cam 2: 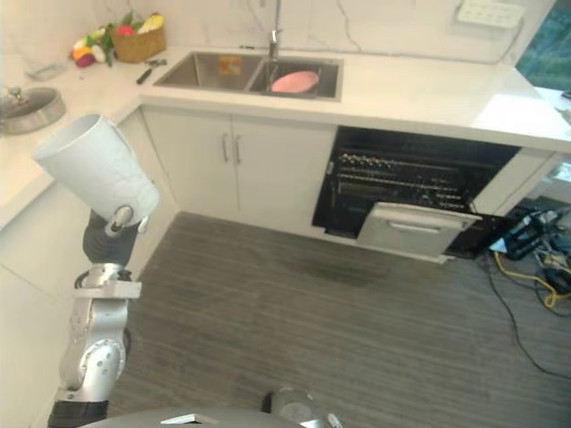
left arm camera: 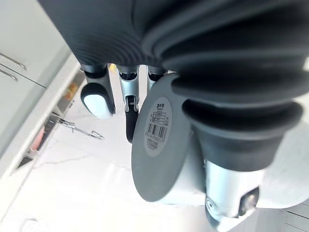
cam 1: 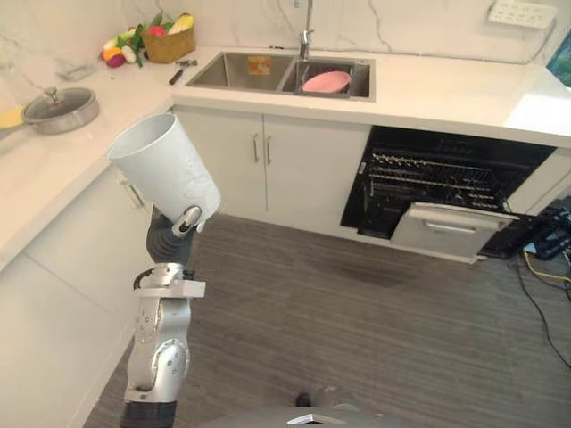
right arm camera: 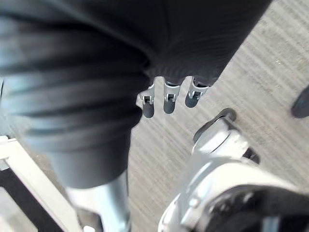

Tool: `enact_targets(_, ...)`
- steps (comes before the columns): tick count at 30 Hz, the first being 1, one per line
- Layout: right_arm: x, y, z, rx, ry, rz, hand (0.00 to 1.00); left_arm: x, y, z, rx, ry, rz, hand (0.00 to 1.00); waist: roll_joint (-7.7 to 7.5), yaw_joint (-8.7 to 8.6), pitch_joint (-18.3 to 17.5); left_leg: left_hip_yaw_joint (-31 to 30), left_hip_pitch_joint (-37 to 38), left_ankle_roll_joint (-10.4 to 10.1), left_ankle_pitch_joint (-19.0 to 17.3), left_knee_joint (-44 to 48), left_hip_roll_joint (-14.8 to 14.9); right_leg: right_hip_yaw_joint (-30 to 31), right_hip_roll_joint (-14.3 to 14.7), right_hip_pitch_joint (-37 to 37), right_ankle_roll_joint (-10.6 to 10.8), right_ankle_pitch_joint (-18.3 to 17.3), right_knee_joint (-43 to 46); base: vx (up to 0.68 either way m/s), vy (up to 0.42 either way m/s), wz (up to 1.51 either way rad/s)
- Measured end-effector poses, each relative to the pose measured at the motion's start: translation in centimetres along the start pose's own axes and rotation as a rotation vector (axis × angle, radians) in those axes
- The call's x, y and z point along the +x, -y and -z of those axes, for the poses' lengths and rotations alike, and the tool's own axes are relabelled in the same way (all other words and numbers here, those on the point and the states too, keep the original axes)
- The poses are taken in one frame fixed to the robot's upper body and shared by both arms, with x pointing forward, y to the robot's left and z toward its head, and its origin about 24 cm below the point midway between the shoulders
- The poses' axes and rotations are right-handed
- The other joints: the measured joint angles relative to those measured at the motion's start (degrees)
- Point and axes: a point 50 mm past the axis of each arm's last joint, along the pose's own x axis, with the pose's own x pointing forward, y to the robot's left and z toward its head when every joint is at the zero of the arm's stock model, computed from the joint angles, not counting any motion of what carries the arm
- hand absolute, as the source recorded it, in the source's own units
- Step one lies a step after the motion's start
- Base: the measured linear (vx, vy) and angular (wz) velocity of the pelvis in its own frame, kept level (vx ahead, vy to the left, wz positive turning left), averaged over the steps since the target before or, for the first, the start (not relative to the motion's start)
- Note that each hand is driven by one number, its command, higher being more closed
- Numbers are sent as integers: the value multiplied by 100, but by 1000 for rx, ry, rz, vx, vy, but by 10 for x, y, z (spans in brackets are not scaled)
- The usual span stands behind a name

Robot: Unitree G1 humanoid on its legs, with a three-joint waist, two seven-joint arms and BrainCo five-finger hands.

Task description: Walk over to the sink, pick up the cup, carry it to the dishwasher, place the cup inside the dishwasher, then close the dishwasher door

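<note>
My left hand (cam 1: 187, 220) is raised at the left and shut on a white cup (cam 1: 165, 169), which tilts with its open mouth up and to the left. In the left wrist view the cup's round base (left arm camera: 157, 145) faces the camera, with the fingers (left arm camera: 129, 104) curled past it. The black dishwasher (cam 1: 437, 192) stands open under the right counter, racks showing, its grey door (cam 1: 451, 229) dropped down to the floor. My right hand (right arm camera: 166, 99) hangs over the floor, fingers relaxed and holding nothing.
The steel sink (cam 1: 241, 71) in the back counter holds a pink bowl (cam 1: 326, 82). A lidded pan (cam 1: 61, 109) and a fruit basket (cam 1: 168, 43) sit on the left counter. Grey floor (cam 1: 357, 312) lies between me and the dishwasher.
</note>
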Motion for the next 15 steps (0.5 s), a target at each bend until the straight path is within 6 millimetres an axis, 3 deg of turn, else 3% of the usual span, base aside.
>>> enact_targets(2,1,-2,-5,0,16,-8,0,1,3,-3,-5,17,9,100,-12,74,-10,74,-402,208,-145,375,211,31,22,325,12,-15,-283,-87,-110,-18)
enact_targets(3,3,-4,-10,0,29,-14,0,1,3,-7,-1,37,13,100,63,185,-46,82,-696,294,-298,196,317,168,14,523,44,-25,-456,-210,-124,-43)
enact_targets(5,6,-6,-17,-9,41,-22,0,1,1,-9,7,45,1,100,81,279,-58,115,-799,306,-420,-336,367,337,-46,676,108,-45,-522,-213,-94,-54)
enact_targets(7,7,-9,-21,-13,54,-33,0,1,-2,-10,15,46,-7,100,20,302,-76,251,-758,454,-466,-1567,315,531,-194,775,266,-94,-521,-252,-42,-43)
enact_targets(9,8,-5,-29,-1,73,-17,0,1,-3,-9,14,43,-9,100,-97,272,-70,-235,-704,630,-76,-3445,-111,814,-515,753,552,-212,-461,-339,20,-41)
enact_targets(10,8,-3,-32,4,81,-10,0,0,-3,-9,15,41,-13,100,-105,302,-72,-483,-683,584,165,-3871,-202,940,-580,729,656,-250,-445,-226,112,-83)
enact_targets(11,7,2,-38,2,95,3,0,-4,-8,-9,23,36,-37,100,-119,380,-82,-799,-442,224,864,-4280,-379,1326,-662,682,825,-341,-428,33,181,-101)
enact_targets(13,8,-2,-29,19,69,-12,0,-11,-20,-12,56,32,-87,100,-309,398,-138,-426,-205,170,701,-4165,-480,1893,-641,738,911,-367,-478,193,170,-100)
enact_targets(15,8,-3,-22,9,41,-25,0,-25,-35,-20,105,49,-158,100,-500,490,-134,-773,-558,210,328,-2752,-537,2409,-742,813,938,-310,-508,127,-3,-109)
